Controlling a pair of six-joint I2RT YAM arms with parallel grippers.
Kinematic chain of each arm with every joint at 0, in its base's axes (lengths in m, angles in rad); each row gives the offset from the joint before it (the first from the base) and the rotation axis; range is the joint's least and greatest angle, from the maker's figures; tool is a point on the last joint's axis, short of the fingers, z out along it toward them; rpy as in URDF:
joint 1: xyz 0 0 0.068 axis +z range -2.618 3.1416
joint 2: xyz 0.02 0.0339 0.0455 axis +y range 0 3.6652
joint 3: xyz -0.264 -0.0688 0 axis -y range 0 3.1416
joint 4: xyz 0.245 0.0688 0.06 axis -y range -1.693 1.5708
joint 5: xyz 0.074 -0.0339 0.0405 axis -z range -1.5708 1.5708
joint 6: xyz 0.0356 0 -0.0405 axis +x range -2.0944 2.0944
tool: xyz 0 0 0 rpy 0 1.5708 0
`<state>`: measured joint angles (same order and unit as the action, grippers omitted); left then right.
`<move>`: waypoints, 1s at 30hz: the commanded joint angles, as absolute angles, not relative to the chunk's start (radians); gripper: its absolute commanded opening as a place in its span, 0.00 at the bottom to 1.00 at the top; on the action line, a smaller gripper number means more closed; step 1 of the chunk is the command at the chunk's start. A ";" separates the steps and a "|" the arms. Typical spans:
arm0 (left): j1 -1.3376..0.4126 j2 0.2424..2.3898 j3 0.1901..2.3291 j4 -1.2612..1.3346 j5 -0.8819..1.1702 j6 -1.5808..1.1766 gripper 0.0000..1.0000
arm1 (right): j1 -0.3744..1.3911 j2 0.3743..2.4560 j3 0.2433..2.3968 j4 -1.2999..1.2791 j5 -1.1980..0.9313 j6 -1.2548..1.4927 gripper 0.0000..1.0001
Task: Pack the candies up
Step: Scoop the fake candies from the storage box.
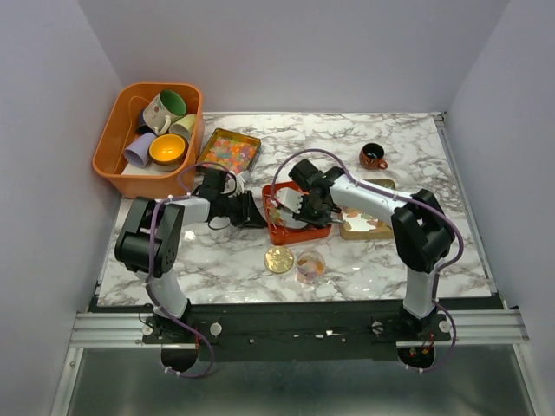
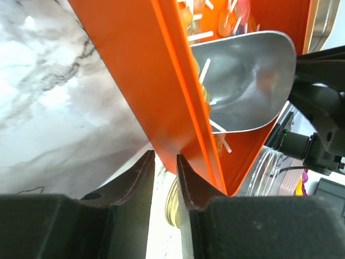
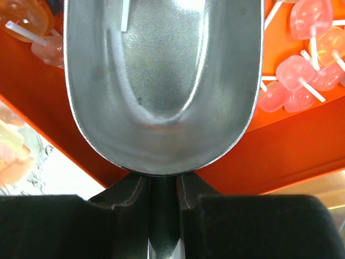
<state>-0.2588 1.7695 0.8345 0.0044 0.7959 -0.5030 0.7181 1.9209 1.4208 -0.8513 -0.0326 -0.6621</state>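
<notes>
Small pink and orange candies on white sticks lie in an orange tray, which looks tilted in the left wrist view. My right gripper is shut on the handle of a metal scoop. The scoop sits inside the tray and holds only one white stick. My left gripper is beside the tray's left edge with nearly closed, empty fingertips. A second, shallow tray of mixed coloured candies lies behind it. A clear jar with a few candies stands in front.
A flat gold lid lies beside the jar. An orange basket of big mugs stands at the back left. A small brown mug is at the back right. A tan tray lies right of the orange tray.
</notes>
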 commanded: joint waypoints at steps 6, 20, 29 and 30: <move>-0.222 1.700 0.894 -0.139 0.801 -0.420 0.42 | 0.729 1.849 1.330 -0.667 -0.071 -0.558 0.01; -0.137 1.660 0.995 -0.328 0.808 -0.345 0.47 | 0.712 1.761 1.220 -0.465 -0.068 -0.459 0.01; -0.114 1.666 1.022 -0.357 0.811 -0.354 0.49 | 0.695 1.701 1.143 -0.399 -0.103 -0.423 0.01; -0.114 1.663 1.022 -0.359 0.815 -0.353 0.49 | 0.695 1.694 1.131 -0.394 -0.106 -0.420 0.01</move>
